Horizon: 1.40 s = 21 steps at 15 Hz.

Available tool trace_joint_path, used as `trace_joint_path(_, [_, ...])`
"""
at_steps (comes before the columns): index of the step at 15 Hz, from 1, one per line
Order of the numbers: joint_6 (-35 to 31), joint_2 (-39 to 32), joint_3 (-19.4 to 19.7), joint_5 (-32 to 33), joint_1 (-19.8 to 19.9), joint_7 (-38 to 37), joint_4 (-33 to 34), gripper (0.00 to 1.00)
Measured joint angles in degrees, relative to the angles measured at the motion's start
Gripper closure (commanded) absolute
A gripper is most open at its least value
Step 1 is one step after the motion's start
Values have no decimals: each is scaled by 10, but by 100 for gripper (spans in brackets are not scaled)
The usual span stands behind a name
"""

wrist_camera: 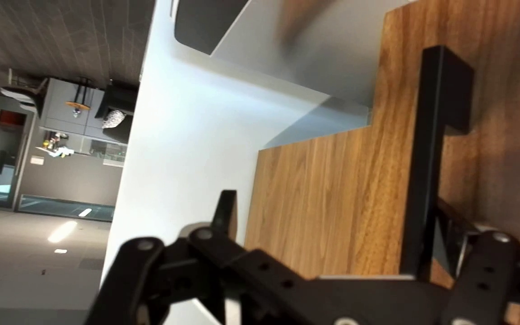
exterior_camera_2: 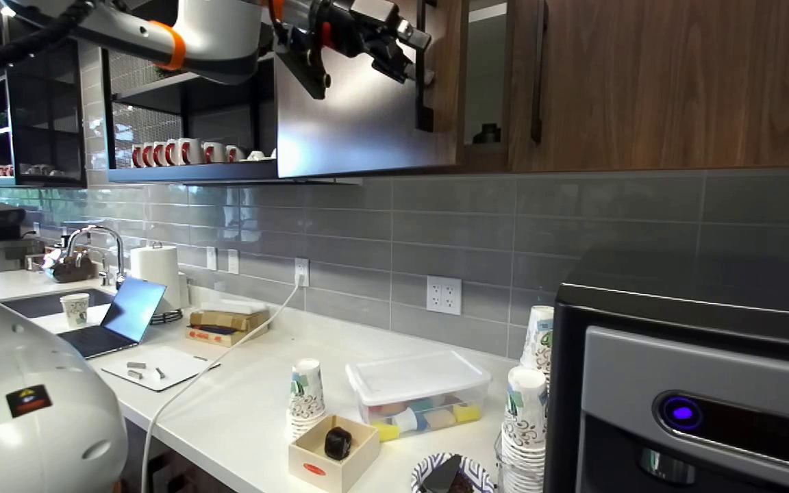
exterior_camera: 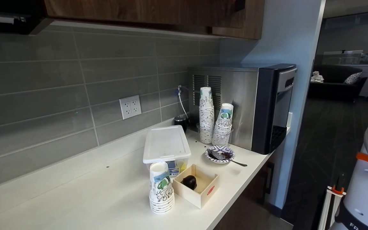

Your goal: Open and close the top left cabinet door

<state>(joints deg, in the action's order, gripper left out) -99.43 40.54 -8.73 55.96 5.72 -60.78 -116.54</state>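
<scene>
at the dark bar handle [wrist_camera: 427, 149], my claw [exterior_camera_2: 422, 56] is standing with its jaws parted, clenching nothing: the bar is running upright between them, well apart from the outer finger [wrist_camera: 226, 212] and close beside the inner one, which is seeming to hook behind it, contact unclear. outward from there, the handle is sitting by the right edge of the top left cabinet door [exterior_camera_2: 367, 130], and that door is hanging ajar, a strip of inside showing before the neighbouring door [exterior_camera_2: 668, 89]. i am guessing its hinges are lying far left, so my pull is needing to swing outward, then leftward
</scene>
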Motion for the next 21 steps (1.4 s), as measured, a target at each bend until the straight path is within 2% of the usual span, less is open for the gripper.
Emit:
trace_joint_path(6, [160,53,-45,-22,-28,0,-31,0])
trace_joint_path(10, [237,86,-74,-28,-56,-10,-43,0])
trace_joint_path(16, [321,124,-123,-28,-94,-21,-59,0])
trace_joint_path(21, [359,144,-150,-28,-129,-20,-69,0])
